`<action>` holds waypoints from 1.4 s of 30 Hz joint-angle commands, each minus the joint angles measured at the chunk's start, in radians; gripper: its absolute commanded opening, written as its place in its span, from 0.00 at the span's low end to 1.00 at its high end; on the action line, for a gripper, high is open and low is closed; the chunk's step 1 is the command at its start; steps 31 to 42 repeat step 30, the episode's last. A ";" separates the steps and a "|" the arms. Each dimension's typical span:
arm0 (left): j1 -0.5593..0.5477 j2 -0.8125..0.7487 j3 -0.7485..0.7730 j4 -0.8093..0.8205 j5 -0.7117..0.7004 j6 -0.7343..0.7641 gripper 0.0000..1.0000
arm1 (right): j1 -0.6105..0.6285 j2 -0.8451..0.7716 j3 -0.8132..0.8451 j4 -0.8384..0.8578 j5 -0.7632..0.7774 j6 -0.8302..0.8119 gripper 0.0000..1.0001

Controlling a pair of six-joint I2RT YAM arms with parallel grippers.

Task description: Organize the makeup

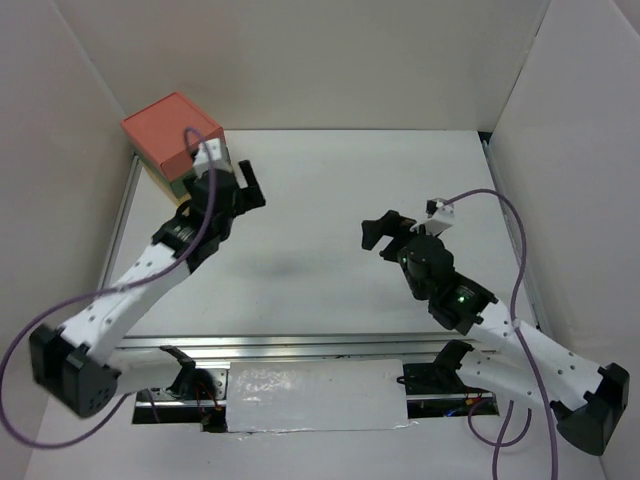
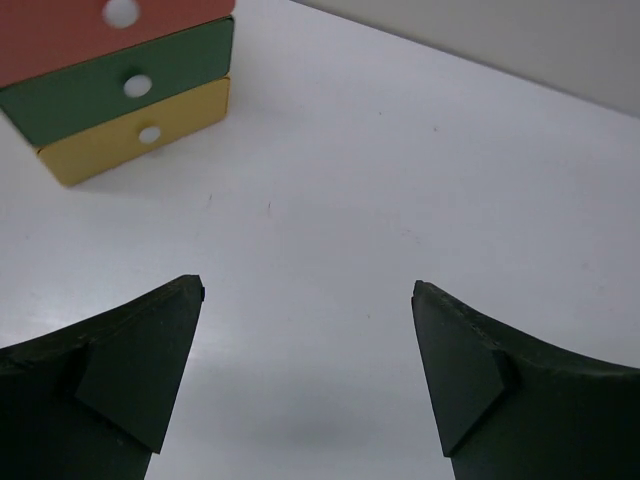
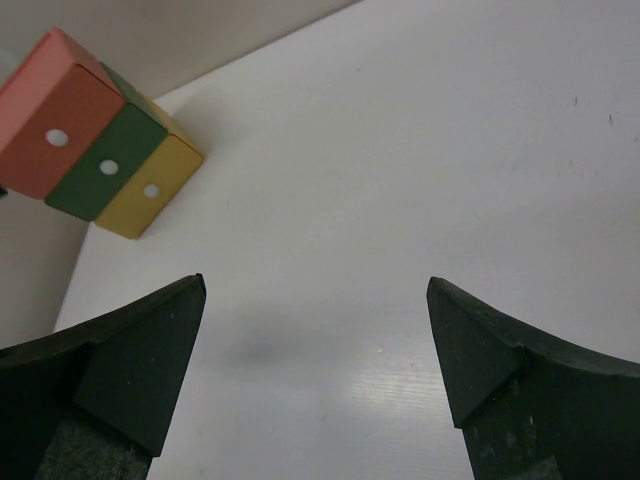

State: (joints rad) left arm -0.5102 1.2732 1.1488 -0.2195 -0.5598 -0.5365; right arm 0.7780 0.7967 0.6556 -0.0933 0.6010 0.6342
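Heads up: your left pincer (image 2: 306, 288) is spread wide with nothing in it, and so is the right pincer (image 3: 316, 284). No makeup shows anywhere on the surface (image 2: 400, 180). My guess is it's inside the drawer chest (image 2: 130, 90), which sits ahead-left of the left pincer and looks shut. When you back off, lift straight up so you don't clip the chest.

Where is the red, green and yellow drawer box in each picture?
Top external: drawer box at upper left, far corner of the white table.
Left wrist: drawer box at upper left, cut off by the edge.
Right wrist: drawer box at upper left, tilted.
Shared landmark: that white table beneath it.
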 commanded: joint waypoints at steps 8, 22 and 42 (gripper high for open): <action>-0.008 -0.539 -0.081 -0.409 -0.106 -0.163 0.99 | 0.004 -0.134 0.311 -0.339 -0.001 -0.017 1.00; -0.008 -0.956 -0.150 -0.540 -0.226 0.030 0.99 | 0.004 -0.297 0.447 -0.706 -0.070 -0.091 1.00; -0.008 -1.012 -0.218 -0.509 -0.252 0.027 0.99 | 0.004 -0.393 0.426 -0.732 -0.004 -0.091 1.00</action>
